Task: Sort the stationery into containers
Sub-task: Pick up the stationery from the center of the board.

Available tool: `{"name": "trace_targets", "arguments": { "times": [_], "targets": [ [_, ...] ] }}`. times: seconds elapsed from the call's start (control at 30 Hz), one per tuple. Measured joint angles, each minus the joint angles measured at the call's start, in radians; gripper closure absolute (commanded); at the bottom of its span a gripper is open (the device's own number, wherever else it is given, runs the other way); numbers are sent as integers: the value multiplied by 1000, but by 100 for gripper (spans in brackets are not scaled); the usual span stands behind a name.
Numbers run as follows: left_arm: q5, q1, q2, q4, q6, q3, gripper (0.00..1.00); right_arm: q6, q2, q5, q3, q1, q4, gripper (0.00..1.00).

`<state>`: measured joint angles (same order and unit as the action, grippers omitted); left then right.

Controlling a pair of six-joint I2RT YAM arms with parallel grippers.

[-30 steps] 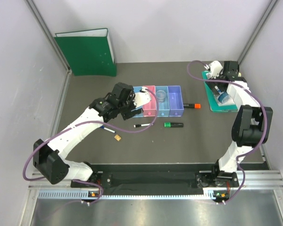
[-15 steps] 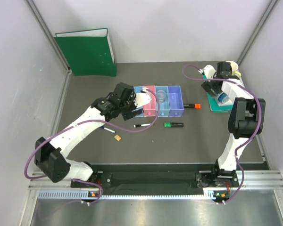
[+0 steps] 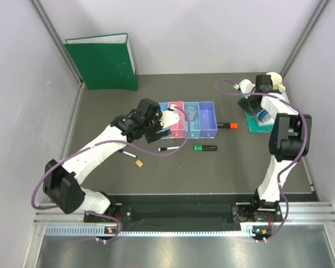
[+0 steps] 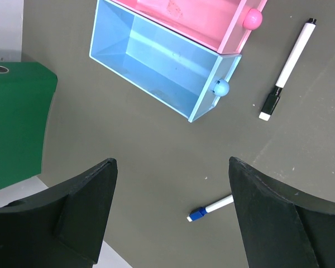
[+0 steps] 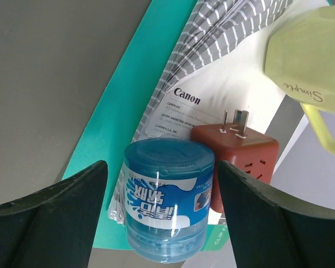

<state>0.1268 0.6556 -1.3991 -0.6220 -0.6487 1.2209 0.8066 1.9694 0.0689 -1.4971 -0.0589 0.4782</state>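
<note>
left hand (image 4: 172, 178) spread wide, gripping nothing, above the dark surface (image 4: 128, 139) just beside the end light blue bin (image 4: 156, 61) of the four joined containers (image 3: 207, 133). loose on the surface near the row: black-capped pen (image 4: 287, 72), blue-capped pen (image 4: 212, 209), tan square (image 3: 139, 163), green-capped highlighter (image 3: 205, 148), orange-capped highlighter (image 3: 227, 125). small round jar (image 3: 191, 114) inside the third bin. at far right, right hand (image 5: 162, 167) spread either side of a blue jar (image 5: 167, 201) lying on the teal tray (image 5: 117, 123), fingers clear of it.

High overview; wrists close over containers (image 4: 156, 61), over tray (image 5: 120, 111)
</note>
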Motion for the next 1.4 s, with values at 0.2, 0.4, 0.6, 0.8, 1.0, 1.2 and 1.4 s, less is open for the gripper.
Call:
{"name": "trace_targets", "arguments": {
  "times": [0.2, 0.4, 0.6, 0.8, 1.0, 1.2, 1.4],
  "targets": [
    [2, 0, -6, 0, 0, 0, 14, 10, 8, 6, 11, -1, -16, 21],
    [2, 0, -7, 0, 0, 0, 14, 14, 22, 16, 12, -3, -34, 30],
    [2, 0, -19, 0, 0, 0, 14, 20, 22, 20, 31, -5, -66, 36],
    [2, 0, -19, 0, -1, 0, 14, 22, 22, 27, 32, -5, -69, 36],
    [3, 0, -19, 0, -1, 2, 14, 24, 21, 34, 38, -5, -75, 75],
    [2, 0, -19, 0, -1, 2, 14, 24, 16, 34, 38, -5, -72, 89],
    [1, 0, -19, -1, 2, 2, 14, 10, -3, 24, 38, -2, -26, 99]
  ]
}}
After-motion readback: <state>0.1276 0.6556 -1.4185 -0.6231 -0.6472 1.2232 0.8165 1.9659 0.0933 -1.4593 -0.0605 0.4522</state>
